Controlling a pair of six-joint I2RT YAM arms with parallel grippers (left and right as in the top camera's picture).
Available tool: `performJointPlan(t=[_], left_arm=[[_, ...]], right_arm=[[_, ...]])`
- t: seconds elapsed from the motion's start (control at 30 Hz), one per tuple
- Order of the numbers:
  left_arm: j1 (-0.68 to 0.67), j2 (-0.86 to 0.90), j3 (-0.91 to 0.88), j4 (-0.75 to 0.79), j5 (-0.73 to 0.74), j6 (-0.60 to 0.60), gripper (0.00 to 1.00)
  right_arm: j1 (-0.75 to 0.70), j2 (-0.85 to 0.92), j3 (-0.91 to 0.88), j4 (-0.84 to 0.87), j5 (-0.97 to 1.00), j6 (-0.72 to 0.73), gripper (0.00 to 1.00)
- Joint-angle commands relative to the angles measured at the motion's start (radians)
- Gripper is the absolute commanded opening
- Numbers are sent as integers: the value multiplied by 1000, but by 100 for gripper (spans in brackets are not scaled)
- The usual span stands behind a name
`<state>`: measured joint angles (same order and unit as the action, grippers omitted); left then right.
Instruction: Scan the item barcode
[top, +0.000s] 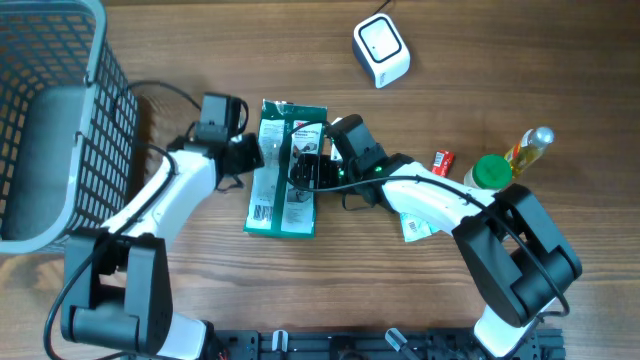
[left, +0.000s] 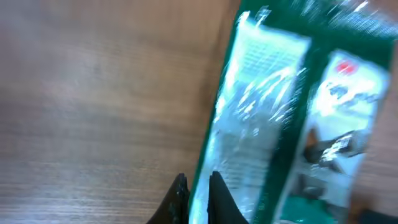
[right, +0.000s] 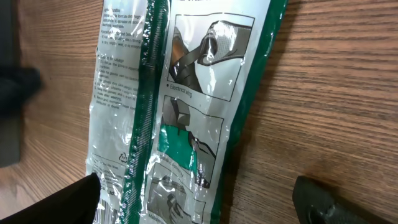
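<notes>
left gripper (left: 198, 194): clenched; its two dark fingers (left: 177, 200) are above the left long edge of the green and white plastic packet (left: 273, 112), with nothing between them.
left gripper from above (top: 250, 156): it sits at the packet's left side, near the upper half.
right gripper (right: 196, 205): released, with its jaws spread wide; one dark finger (right: 59, 202) sits off the packet's left side and the other off its right, over bare wood. neither finger touches the film in the wrist view.
right gripper from above (top: 312, 168): it hangs over the middle of the packet, hiding part of the printed face.
task item: the green and white plastic packet (top: 285, 170) lies flat on the brown wooden table (top: 400, 300), its long side running away from the robot. a barcode panel shows near its lower left corner. the right wrist view shows its glossy printed face (right: 180, 112).
scanner: a white boxy barcode scanner (top: 381, 50) stands on the table well apart from the packet, towards the far edge.
container: a grey wire mesh basket (top: 100, 90) fills the far left. a smooth grey surface shows inside it; whether that is the floor or an item i cannot tell.
other things: a small red item (top: 443, 161), a green-lidded jar (top: 490, 172) and a clear bottle of yellow liquid (top: 530, 148) cluster at the right.
</notes>
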<state>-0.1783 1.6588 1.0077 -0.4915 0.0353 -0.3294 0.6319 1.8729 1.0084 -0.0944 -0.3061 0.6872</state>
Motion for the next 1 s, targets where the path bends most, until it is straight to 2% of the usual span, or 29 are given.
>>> performJointPlan(t=[0.0,0.63,0.97], left_arm=[[11,-8,68,-27,13,38,4],[10,249,15,-34,80,37,4],[14,252,3,-34,77,47,4]], right_arm=[[-3,35,-16,-3,-10,-7,100],[-5,35,-16,-19,-39,-3,99],[-43,35,-16,-56,-45,-3,99]])
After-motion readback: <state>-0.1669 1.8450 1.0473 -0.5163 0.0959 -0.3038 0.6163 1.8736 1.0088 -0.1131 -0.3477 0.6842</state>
